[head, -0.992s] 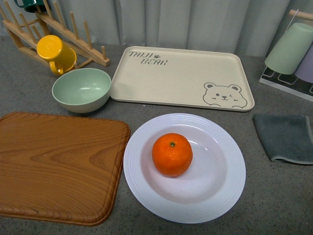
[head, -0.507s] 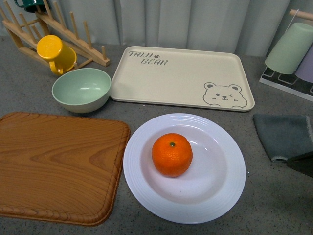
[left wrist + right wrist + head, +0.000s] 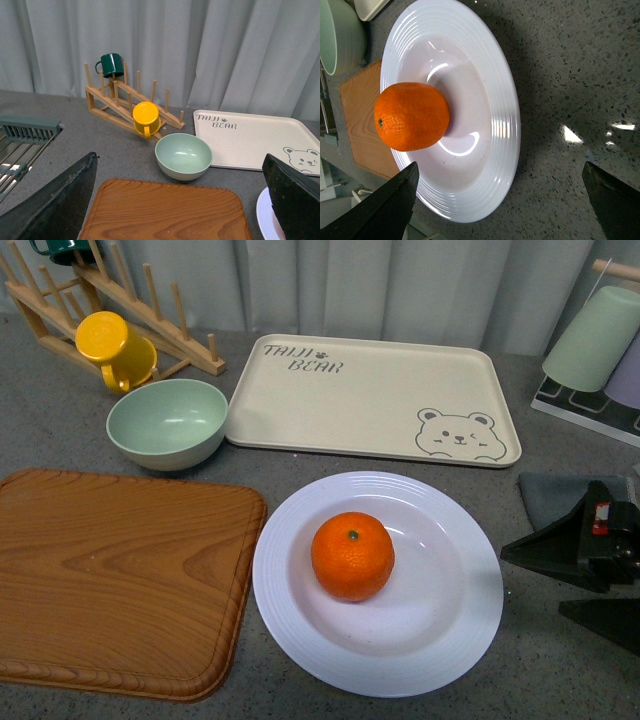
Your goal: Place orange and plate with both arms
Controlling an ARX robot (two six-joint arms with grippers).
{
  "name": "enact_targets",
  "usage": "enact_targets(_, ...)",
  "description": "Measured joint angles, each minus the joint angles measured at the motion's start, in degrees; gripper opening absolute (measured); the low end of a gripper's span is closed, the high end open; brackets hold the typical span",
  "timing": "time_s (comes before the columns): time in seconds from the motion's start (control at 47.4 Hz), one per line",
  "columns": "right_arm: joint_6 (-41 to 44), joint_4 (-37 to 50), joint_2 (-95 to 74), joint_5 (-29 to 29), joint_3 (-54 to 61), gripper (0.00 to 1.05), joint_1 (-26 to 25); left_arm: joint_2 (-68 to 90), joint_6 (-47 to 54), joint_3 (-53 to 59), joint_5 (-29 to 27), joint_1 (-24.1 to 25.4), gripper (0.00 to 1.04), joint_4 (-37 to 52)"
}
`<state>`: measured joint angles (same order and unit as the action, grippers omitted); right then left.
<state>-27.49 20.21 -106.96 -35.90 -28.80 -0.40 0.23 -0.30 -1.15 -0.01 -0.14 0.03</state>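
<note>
From the front I see the orange sitting in the middle of the plate, which lies near the worktop's front edge. My right end effector is just beside the rim, toward the right edge, with its jaws apart and empty. I'd bring it in low and level, straddle the rim squarely and lift gently, since the fruit could roll. The cream tray behind reads "TAIJI BEAR" and has a bear face in one corner. In the left wrist view, the left end effector is spread wide and empty, looking over the wooden board. In the right wrist view, the spread jaws frame the plate's rim without touching it.
</note>
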Motion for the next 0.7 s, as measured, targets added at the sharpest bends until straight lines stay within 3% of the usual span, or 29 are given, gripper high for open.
enact_targets(0.38,-6.19,6.64,-13.88,-7.26,-6.86,0.96,1.44,0.0,0.0,0.0,0.0,0.0,0.98,0.0)
enact_targets(0.697,-10.56,10.95,-18.82,-9.57,-9.9,0.96,3.69,0.0,0.0,0.0,0.02,0.0,0.98,0.0)
